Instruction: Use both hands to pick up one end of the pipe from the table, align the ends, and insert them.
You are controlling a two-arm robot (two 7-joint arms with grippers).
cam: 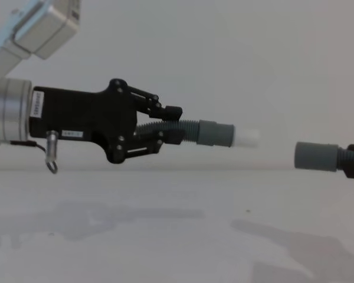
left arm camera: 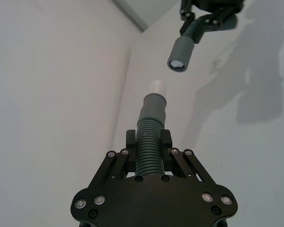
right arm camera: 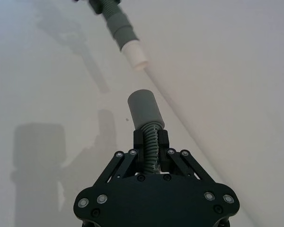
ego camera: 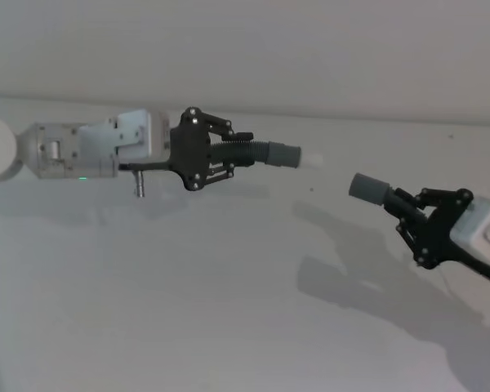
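Above the plain matte white table (ego camera: 188, 327), a whitish spigot (ego camera: 312, 160) is facing a smooth grey cuff (ego camera: 369, 188) across a gap.
The left black plastic two-finger gripper (ego camera: 235, 153) is pinching the ribbed middle of the spigot's dark grey bent pipe piece (ego camera: 268, 153); the right black plastic two-finger gripper (ego camera: 398, 204) is pinching the ribs of the cuff's dark grey pipe piece (right arm camera: 150, 137), the cuff sitting nearer and slightly lower. Pushing together from this offset is probably risking the spigot catching the cuff's rim, and the flexible ribs buckling or sliding between the jaws.
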